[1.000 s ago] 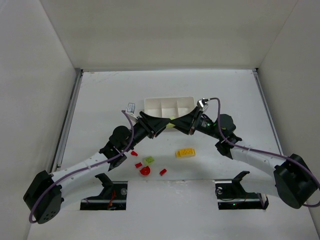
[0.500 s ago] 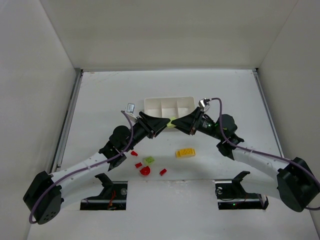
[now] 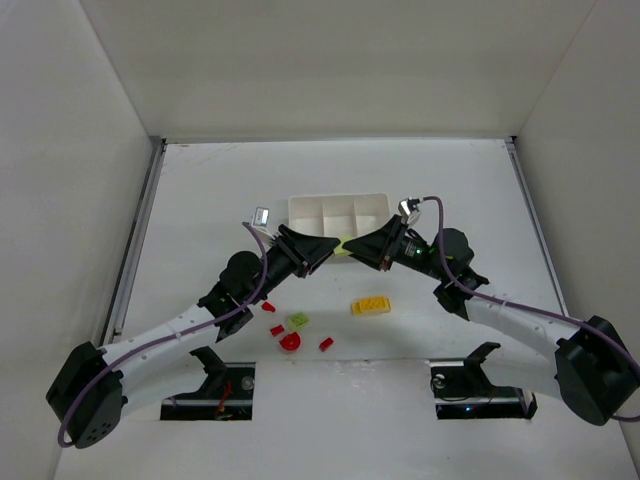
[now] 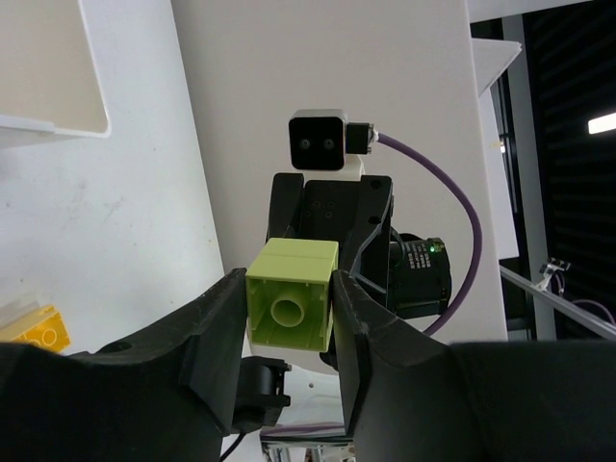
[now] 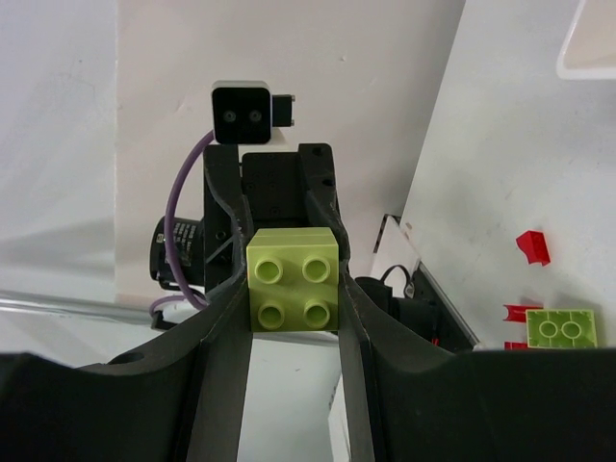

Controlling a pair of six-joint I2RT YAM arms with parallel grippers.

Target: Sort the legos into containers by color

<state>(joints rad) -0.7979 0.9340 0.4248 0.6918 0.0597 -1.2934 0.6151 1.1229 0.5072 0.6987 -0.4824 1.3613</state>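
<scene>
No readable text, number, brand mark or sign in any of the three views.

The studs of the light-green brick [image 5: 293, 280] face the right wrist camera, but any embossing on them is too blurred to read. The yellow brick [image 3: 371, 305] and white tray [image 3: 338, 211] in the top view are too small to show any marking.
</scene>
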